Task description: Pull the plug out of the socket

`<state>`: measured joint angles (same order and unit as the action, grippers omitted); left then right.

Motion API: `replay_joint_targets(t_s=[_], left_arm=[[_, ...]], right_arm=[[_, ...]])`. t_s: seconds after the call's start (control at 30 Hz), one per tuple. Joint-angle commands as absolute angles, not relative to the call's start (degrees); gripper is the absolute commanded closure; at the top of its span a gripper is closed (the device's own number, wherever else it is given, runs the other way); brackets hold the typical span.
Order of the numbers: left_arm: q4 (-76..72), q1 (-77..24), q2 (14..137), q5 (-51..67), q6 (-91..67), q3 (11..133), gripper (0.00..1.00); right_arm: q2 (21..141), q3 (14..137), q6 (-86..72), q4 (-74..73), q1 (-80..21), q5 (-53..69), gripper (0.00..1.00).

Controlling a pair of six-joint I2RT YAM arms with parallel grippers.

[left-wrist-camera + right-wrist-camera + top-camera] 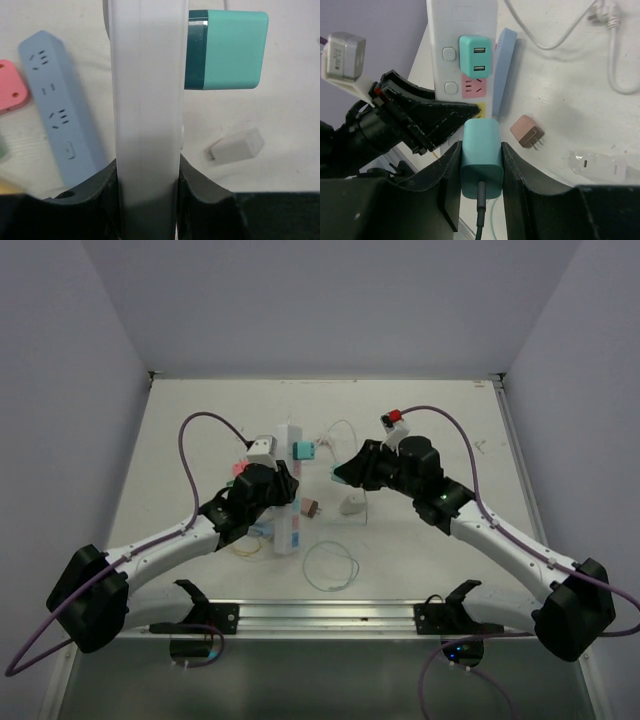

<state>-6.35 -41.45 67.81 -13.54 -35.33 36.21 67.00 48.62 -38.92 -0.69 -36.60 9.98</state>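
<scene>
Left gripper (147, 200) is clamping the white power strip (145, 100), likely bracing it. A teal plug (227, 50) is sitting in its socket mid-bench. Right gripper (481, 165) is pinching a second teal plug (480, 155), apparently already free. Brown adapter (526, 131) is lying nearby, not obstructing.

In the left wrist view the white power strip (146, 100) runs off the top edge and passes between the left hand (147, 200) fingers off the bottom edge, seen side-on, so none of its sockets show; the pink piece (10, 86) left of the strip is cut by the left edge. In the right wrist view the strip's far end leaves the top edge, and the cable under the teal plug (480, 157) leaves the bottom edge
</scene>
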Motion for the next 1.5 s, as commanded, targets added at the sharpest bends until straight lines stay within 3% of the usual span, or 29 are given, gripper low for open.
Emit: replay_joint_targets(t_s=[0.0, 0.33, 0.53, 0.73, 0.83, 1.03, 1.23, 1.47], left_arm=[[-5.01, -40.52, 66.27, -23.90, -34.98, 37.26, 1.00], [-10.37, -40.43, 63.37, -19.52, -32.17, 35.69, 1.00], [-18.70, -40.43, 61.88, -10.75, -31.55, 33.23, 1.00], [-22.85, -40.52, 62.49, -3.96, -31.29, 31.64, 1.00], [-23.03, -40.60, 62.58, -3.25, -31.03, 31.38, 1.00], [-23.03, -40.60, 62.84, -2.46, -30.76, 31.29, 1.00], [-23.03, -40.52, 63.10, -1.32, -30.67, 31.20, 1.00], [-22.85, -40.52, 63.46, -0.62, -30.59, 31.29, 1.00]], right_arm=[[63.81, 47.90, -37.27, -2.81, -35.42, 8.61, 1.00], [67.66, 47.64, -37.00, -3.08, -35.16, 11.68, 1.00], [76.35, 45.44, -38.84, 2.72, -35.33, 16.16, 0.93], [83.84, 45.27, -38.32, 5.53, -35.33, 16.88, 0.79], [84.99, 44.83, -38.23, 6.06, -35.33, 16.00, 0.55], [82.01, 45.44, -36.48, 2.03, -35.24, 11.87, 0.28], [75.60, 47.81, -34.19, -1.58, -35.24, 9.49, 0.15], [68.82, 50.97, -33.05, -2.64, -35.33, 8.00, 0.09]])
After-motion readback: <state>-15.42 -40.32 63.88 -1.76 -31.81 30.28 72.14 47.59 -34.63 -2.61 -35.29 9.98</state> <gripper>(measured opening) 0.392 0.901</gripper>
